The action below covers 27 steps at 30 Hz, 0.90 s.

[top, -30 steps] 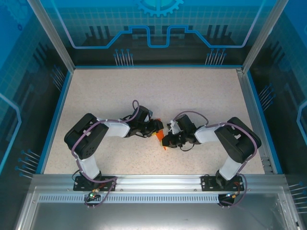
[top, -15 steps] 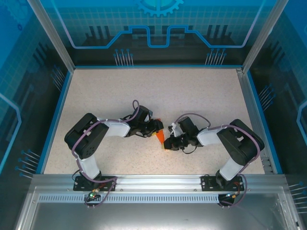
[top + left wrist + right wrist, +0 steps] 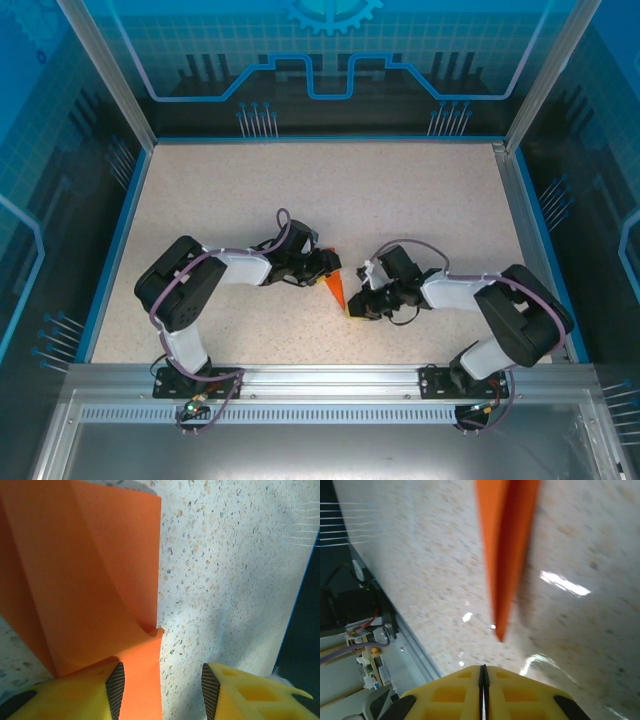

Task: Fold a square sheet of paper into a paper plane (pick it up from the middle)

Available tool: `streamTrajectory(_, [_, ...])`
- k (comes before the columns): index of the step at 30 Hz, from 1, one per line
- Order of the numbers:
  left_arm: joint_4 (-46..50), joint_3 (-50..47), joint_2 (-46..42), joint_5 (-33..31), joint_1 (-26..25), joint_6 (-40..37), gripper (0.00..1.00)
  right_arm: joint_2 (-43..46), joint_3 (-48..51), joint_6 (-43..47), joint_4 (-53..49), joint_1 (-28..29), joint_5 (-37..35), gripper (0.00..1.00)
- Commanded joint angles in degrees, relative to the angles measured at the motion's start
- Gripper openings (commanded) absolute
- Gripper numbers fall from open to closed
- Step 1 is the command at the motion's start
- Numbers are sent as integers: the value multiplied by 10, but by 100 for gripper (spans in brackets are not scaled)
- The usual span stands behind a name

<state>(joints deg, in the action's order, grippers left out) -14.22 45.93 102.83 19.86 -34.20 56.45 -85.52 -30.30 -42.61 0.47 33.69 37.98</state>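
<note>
Nearest the arm bases, the right fingers (image 3: 460,690) are pressed flat together with nothing between them. They are moulded yellow plastic with square recesses. Just past their tips lies the sharp nose of the paper plane (image 3: 335,289), close to them but not touching.

The paper is thin, matte and bright orange. It is already a narrow pointed triangle with a raised ridge down its length, and it rests on the tabletop (image 3: 400,200) between the two grippers.

At its wider end, the left wrist view shows overlapping flat panels, crisp diagonal creases and a small notch where the layers meet. The left fingers (image 3: 75,695) stand about half apart over that end, and their ribbed black pads (image 3: 116,690) face each other. One finger sits at or on the paper's edge, and bare tabletop shows before the other, so nothing is clamped.

The main folds look done. What probably remains is sharpening the creases or setting the wings, though I cannot tell which.

Beyond, the speckled beige tabletop is smooth and slightly glossy.
</note>
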Motion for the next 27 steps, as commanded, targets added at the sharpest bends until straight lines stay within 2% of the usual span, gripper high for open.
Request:
streamTrajectory(1, [31,1,19,-4,1,-13,48,16,-38,0,-31,-7,3,12])
streamTrajectory(4, [29,1,18,-3,1,-12,48,-2,-56,-14,-15,-8,-22,15])
streamTrajectory(8, [28,4,21,1,0,-12,48,-48,-86,-58,38,-9,-50,13])
streamTrajectory(14, [27,5,20,2,1,-12,48,-121,-124,-83,84,-13,-47,12])
streamTrajectory(20, [25,6,17,3,0,-10,49,-176,-104,-83,90,-19,-65,11])
streamTrajectory(27, [27,15,-1,12,1,-29,52,-210,-60,-57,61,-25,-76,5])
